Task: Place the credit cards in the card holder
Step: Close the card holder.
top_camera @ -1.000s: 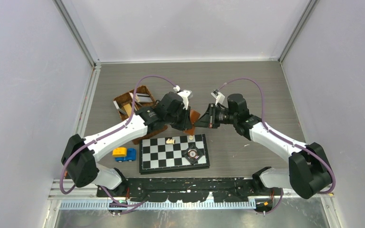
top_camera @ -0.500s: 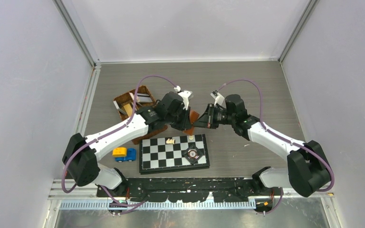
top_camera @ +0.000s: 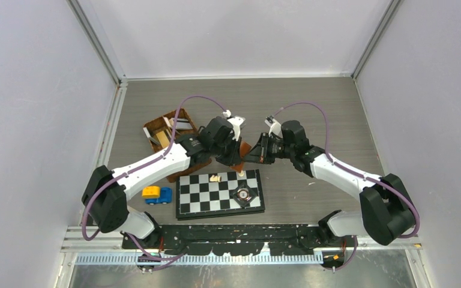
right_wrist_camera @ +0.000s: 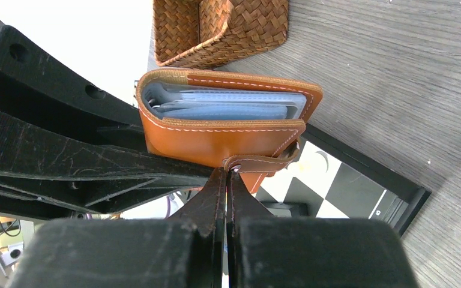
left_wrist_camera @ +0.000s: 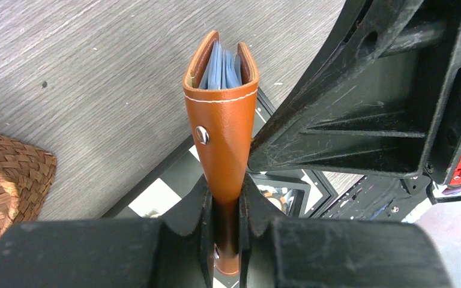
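The card holder (left_wrist_camera: pixel 221 120) is a tan leather wallet held upright above the chessboard's far edge. It also shows in the right wrist view (right_wrist_camera: pixel 216 141) and from above (top_camera: pixel 245 147). Pale blue plastic sleeves (right_wrist_camera: pixel 228 105) sit inside it, their edges showing at its open top (left_wrist_camera: pixel 222 69). My left gripper (left_wrist_camera: pixel 225 207) is shut on the wallet's lower part; from above it is at the wallet's left (top_camera: pixel 235 157). My right gripper (right_wrist_camera: pixel 228 177) is shut on the wallet's snap-tab strap (right_wrist_camera: pixel 264 162) and meets the wallet from the right (top_camera: pixel 254 155).
A chessboard (top_camera: pixel 210 198) with a few small pieces lies in front of the grippers. A brown wicker basket (right_wrist_camera: pixel 216 24) stands just left of the wallet. A brown tray with items (top_camera: pixel 156 129) is at the left. A yellow and blue toy truck (top_camera: pixel 157 194) is beside the board.
The right arm has edged a little left toward the wallet, and the left wrist has shifted slightly. Both grips look the same.
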Controlling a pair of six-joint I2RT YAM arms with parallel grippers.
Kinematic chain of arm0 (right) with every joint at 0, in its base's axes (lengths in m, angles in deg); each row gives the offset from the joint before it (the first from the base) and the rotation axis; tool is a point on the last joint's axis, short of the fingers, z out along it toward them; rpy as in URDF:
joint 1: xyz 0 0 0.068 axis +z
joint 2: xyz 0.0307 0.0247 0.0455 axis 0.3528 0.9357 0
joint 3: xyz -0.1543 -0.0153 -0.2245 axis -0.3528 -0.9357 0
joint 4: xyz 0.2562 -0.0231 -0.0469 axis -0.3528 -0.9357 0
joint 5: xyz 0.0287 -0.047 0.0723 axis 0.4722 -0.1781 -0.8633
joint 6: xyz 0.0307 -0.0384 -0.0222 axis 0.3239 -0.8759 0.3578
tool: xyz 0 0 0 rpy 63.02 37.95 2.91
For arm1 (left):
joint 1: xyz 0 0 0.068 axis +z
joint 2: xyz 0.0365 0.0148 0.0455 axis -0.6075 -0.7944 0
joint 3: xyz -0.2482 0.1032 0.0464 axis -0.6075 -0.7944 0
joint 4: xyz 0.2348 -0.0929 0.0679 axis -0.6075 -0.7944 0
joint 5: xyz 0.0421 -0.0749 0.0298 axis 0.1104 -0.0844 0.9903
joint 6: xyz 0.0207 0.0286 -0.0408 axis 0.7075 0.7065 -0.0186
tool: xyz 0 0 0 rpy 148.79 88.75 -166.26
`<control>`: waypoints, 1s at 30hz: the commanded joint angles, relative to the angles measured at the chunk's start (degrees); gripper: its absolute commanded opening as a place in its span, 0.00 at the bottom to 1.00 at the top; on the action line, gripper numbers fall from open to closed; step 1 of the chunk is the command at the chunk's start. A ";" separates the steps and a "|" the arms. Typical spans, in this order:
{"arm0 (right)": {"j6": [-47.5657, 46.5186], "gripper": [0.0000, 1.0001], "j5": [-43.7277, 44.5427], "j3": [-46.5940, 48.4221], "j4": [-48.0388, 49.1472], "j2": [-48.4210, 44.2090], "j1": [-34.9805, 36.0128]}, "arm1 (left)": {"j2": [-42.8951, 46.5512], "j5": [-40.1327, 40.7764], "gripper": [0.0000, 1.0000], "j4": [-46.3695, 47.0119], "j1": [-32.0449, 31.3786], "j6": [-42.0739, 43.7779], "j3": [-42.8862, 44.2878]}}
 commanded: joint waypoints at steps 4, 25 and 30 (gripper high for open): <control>2.74 0.01 3.20 4.21 12.62 0.69 2.16 | -0.81 -17.28 0.00 8.59 -5.30 -0.21 3.47; 6.03 0.00 6.66 2.36 20.90 2.69 2.98 | -1.01 -20.86 0.00 11.51 -6.37 -1.04 1.95; 2.43 0.01 7.08 4.72 12.48 0.38 2.93 | -2.76 -10.31 0.00 7.05 -3.62 -4.09 4.16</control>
